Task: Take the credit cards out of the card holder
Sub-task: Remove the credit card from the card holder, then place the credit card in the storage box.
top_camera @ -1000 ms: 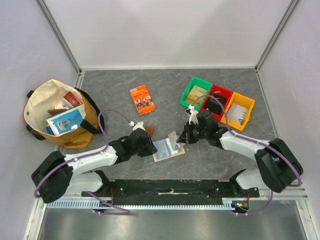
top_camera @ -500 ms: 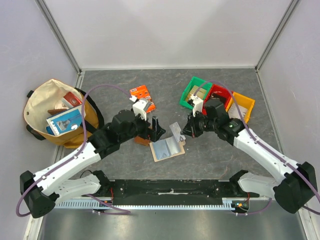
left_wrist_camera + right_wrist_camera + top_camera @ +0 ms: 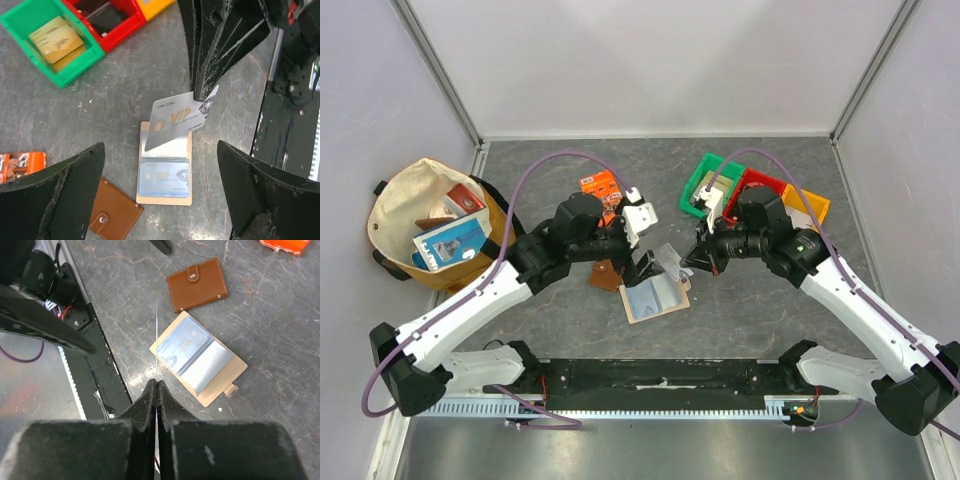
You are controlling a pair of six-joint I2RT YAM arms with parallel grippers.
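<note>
The beige card holder (image 3: 658,300) lies open on the table, its pale blue lining up (image 3: 165,197) (image 3: 226,371). One credit card (image 3: 164,177), printed VIP, sits in its near pocket. A second silver VIP credit card (image 3: 175,122) hangs tilted above the holder, pinched at one corner by my right gripper (image 3: 694,260), which is shut on it. In the right wrist view that card (image 3: 156,340) shows edge-on, rising from the shut right gripper (image 3: 157,385). My left gripper (image 3: 160,150) hovers wide open above the holder, holding nothing (image 3: 645,264).
A shut brown wallet (image 3: 112,215) (image 3: 605,276) lies just left of the holder. Green (image 3: 712,185), red (image 3: 760,190) and yellow (image 3: 810,205) bins stand at the back right. An orange packet (image 3: 600,186) lies behind the left arm; a cream bag (image 3: 430,225) sits at far left.
My left gripper has opened wide, lifted off the holder and swung right above it. My right gripper has risen, pulling the silver card up out of the holder.
</note>
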